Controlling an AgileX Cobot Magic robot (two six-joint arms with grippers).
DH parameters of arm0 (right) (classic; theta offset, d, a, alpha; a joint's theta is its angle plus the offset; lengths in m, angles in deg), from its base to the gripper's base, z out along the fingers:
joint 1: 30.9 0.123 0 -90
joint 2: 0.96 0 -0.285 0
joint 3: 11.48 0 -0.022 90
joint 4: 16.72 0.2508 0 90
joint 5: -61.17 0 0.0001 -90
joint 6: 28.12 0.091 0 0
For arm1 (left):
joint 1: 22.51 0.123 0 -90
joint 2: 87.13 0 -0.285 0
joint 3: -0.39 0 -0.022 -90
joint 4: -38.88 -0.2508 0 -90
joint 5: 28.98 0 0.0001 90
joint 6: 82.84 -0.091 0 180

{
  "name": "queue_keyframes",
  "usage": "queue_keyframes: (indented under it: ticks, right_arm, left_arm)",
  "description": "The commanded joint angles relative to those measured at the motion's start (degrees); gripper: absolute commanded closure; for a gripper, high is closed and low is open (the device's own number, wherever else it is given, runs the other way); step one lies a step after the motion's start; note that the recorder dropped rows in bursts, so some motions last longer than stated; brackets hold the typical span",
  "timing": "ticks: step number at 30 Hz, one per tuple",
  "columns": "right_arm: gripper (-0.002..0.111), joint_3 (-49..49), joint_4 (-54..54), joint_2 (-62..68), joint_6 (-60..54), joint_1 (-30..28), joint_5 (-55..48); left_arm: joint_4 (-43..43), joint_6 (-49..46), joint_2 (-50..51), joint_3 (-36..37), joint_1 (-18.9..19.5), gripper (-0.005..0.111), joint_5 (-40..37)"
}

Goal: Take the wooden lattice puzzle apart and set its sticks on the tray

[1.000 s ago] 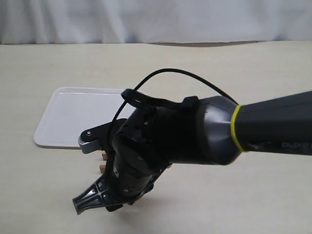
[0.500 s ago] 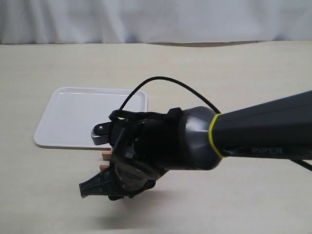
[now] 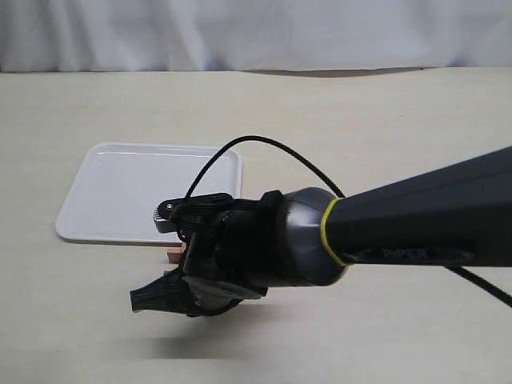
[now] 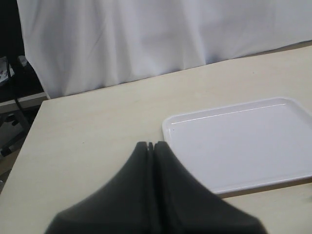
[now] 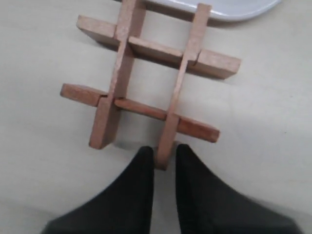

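Fingers [image 5: 141, 170] of the right arm are closed around the very tip of one stick [image 5: 184, 83], pinching it from both sides with only a little wood between the black pads. That stick is one of the two long uprights of the wooden lattice puzzle [image 5: 156, 48], which lies flat on the desk [image 5: 263, 122], all four pieces locked together in a hash shape. It sits just beside the near rim of the tray [image 5: 229, 7], not on it, and the tray holds nothing yet.

Over on the other side, the left fingers [image 4: 168, 170] are pressed together on nothing, hanging above bare desk near a corner of the tray, well away from the puzzle.

My worry is that nothing pins the lattice down. If the right arm pulls now, I'd expect the whole grid to slide or lift as one piece, since the notches look snug. With so shallow a hold on the end, the pads could also slip off, or twist the stick and jam the joints
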Motion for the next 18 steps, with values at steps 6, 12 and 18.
queue_keyframes:
  ticks: [6, 12, 18]
  right_arm:
    - [0.104, -0.12, -3.77, -1.03, 3.8, -0.04, -0.46]
    - [0.104, -0.12, -4.02, -4.68, 2.58, -0.04, -2.77]
    - [0.104, -0.69, -13.73, -9.7, 2.08, -0.04, -2.56]
  left_arm:
    - [0.12, -0.3, -0.14, 0.18, 0.6, 0.107, 0.52]
    - [0.12, -0.3, -0.14, 0.18, 0.6, 0.107, 0.52]
    - [0.12, -0.3, -0.14, 0.18, 0.6, 0.107, 0.52]
